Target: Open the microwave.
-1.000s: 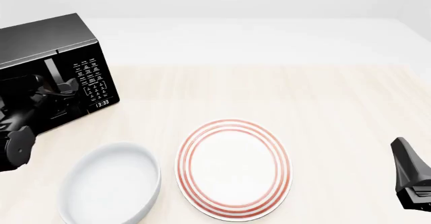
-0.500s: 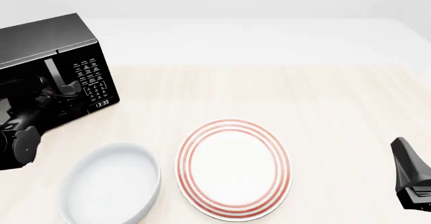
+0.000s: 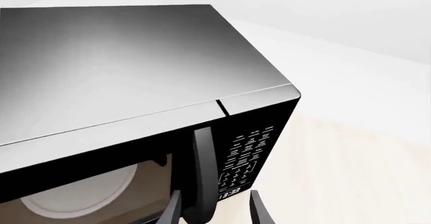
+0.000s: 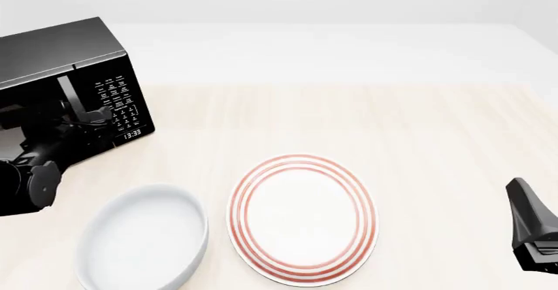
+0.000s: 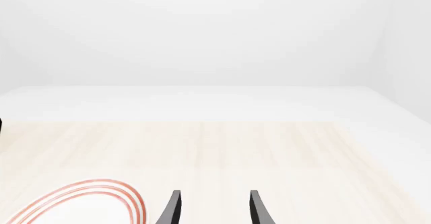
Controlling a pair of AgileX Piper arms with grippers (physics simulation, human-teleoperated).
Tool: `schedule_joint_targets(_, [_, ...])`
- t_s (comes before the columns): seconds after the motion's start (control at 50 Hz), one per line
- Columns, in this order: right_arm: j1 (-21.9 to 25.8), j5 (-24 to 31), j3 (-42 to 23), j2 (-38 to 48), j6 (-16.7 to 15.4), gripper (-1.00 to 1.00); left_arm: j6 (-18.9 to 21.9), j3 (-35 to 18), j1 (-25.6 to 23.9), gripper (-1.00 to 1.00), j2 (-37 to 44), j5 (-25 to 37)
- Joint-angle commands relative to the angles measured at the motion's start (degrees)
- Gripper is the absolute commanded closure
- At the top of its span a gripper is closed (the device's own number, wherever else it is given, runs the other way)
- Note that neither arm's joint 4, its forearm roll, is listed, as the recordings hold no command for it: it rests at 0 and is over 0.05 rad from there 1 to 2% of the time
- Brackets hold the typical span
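Observation:
The black microwave (image 4: 65, 74) stands at the table's far left, its windowed door shut. The left wrist view shows its top (image 3: 121, 62), the vertical door handle (image 3: 202, 173), the white-labelled button panel (image 3: 249, 153) and the white turntable (image 3: 81, 193) behind the window. My left gripper (image 3: 214, 211) is open, with one finger on each side of the handle's lower end. In the front view it (image 4: 91, 115) is at the door's right edge. My right gripper (image 5: 214, 211) is open and empty, low at the table's right edge (image 4: 523, 192).
A white bowl (image 4: 144, 238) sits at the front left, close under my left arm. A white plate with red rings (image 4: 301, 218) lies at the front middle; its rim shows in the right wrist view (image 5: 88, 201). Bare wooden table (image 4: 419, 133) stretches to the right.
My left arm has moved forward and to the right, bringing its fingers up to the microwave's door handle. The right arm has not moved.

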Motion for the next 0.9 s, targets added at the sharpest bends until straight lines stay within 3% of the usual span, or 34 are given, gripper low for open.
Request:
schedule_joint_targets(0.02, [-0.01,0.00,0.00,-0.01,-0.01,-1.00,-0.15,-1.20,-0.14,-1.00,1.27,0.45])
schedule_joint_targets(0.52, [0.01,0.00,0.00,0.01,-0.01,-1.00,-1.01,-1.19,0.48,-1.00,2.14,-0.39])
schedule_joint_targets(0.54, [0.00,0.00,0.00,0.01,-0.01,-1.00,-0.93,-1.31,0.60,1.00,2.41,-0.33])
schedule_joint_targets(0.9, [-0.01,0.00,0.00,0.00,0.01,-1.00,-0.81,-1.03,1.29,1.00,2.36,-0.30])
